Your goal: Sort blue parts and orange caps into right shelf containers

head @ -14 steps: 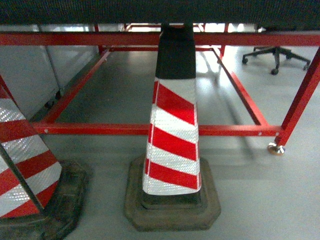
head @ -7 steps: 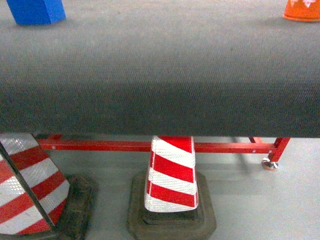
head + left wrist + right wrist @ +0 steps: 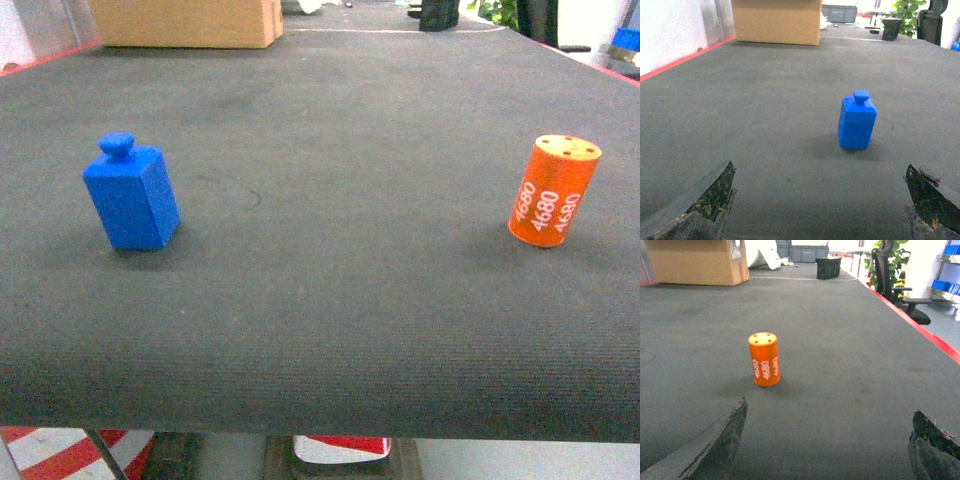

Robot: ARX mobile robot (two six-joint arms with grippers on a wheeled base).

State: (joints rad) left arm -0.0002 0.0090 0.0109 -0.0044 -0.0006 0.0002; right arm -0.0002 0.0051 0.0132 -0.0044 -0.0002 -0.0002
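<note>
Dark matting [image 3: 330, 300] covers the table, a cardboard box [image 3: 185, 22] at its far edge. Standing well apart: blue part [image 3: 132, 196] left, orange cap [image 3: 552, 190] right. Both grippers [image 3: 820, 200] [image 3: 825, 442] spread wide, holding nothing.

Workshop or warehouse floor, dark matted worktable [image 3: 330, 330], cardboard box [image 3: 185, 22], striped traffic cones [image 3: 60, 452]

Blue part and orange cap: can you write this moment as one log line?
blue part upright, left, untouched | orange cap upright, right, untouched | left pincer open | right pincer open
</note>
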